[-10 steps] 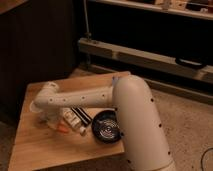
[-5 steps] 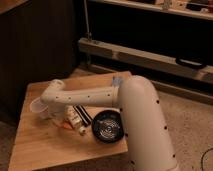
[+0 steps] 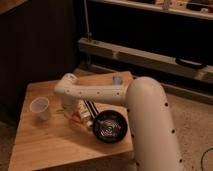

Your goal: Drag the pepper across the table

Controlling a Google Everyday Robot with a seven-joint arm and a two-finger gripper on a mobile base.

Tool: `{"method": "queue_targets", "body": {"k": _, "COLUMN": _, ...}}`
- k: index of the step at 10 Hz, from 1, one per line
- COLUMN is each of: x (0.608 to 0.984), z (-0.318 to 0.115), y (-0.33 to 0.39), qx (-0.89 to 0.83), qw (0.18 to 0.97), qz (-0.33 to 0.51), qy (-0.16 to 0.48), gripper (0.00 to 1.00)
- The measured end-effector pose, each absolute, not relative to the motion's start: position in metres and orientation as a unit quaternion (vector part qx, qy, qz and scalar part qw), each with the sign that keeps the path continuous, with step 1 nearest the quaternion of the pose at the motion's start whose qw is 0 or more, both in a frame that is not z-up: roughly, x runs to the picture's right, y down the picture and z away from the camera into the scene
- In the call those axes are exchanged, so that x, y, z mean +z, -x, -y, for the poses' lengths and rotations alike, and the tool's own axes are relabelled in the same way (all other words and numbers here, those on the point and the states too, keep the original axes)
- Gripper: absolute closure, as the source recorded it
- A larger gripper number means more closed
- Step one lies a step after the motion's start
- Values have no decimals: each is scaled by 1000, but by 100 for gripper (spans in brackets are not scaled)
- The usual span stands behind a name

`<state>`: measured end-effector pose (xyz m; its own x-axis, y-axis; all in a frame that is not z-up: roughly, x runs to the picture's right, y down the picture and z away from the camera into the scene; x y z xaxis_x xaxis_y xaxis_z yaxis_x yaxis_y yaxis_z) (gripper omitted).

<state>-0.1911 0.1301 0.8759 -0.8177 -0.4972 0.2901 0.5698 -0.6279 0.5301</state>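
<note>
No legible text or labels anywhere.

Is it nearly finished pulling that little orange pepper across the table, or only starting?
Hard to judge. The claw is already down at the table, right beside the orange pepper, near the white cup. Whether it grips the pepper is hidden. The pepper sits mid-table, close to the black bowl, so most of the crossing seems left.

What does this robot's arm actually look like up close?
The arm is thick, smooth and white, built of rounded tube segments with bulging joints and rows of small dark dots. The gripper sits low at its end, over the wooden table, mostly hidden. No cables show.
</note>
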Motion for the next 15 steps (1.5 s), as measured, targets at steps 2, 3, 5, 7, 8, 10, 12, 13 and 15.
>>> {"method": "queue_targets", "body": {"k": 2, "x": 884, "z": -119, "y": 176, "qx": -898, "qw": 307, "qz": 307, "qy": 68, "gripper": 69}}
{"method": "queue_targets", "body": {"k": 3, "x": 889, "z": -113, "y": 167, "qx": -896, "qw": 314, "qz": 304, "qy": 75, "gripper": 69}}
{"method": "queue_targets", "body": {"k": 5, "x": 899, "z": -100, "y": 147, "qx": -892, "qw": 329, "qz": 298, "qy": 87, "gripper": 69}}
{"method": "queue_targets", "body": {"k": 7, "x": 906, "z": -89, "y": 124, "qx": -886, "qw": 346, "qz": 294, "qy": 96, "gripper": 69}}
{"method": "queue_targets", "body": {"k": 8, "x": 910, "z": -85, "y": 110, "qx": -882, "qw": 357, "qz": 292, "qy": 101, "gripper": 69}}
{"method": "queue_targets", "body": {"k": 10, "x": 914, "z": -82, "y": 85, "qx": -873, "qw": 374, "qz": 293, "qy": 111, "gripper": 69}}
{"method": "queue_targets", "body": {"k": 12, "x": 920, "z": -80, "y": 63, "qx": -864, "qw": 390, "qz": 294, "qy": 121, "gripper": 69}}
{"method": "queue_targets", "body": {"k": 13, "x": 922, "z": -80, "y": 59, "qx": -862, "qw": 394, "qz": 295, "qy": 123, "gripper": 69}}
{"method": "queue_targets", "body": {"k": 15, "x": 922, "z": -80, "y": 55, "qx": -861, "qw": 396, "qz": 294, "qy": 126, "gripper": 69}}
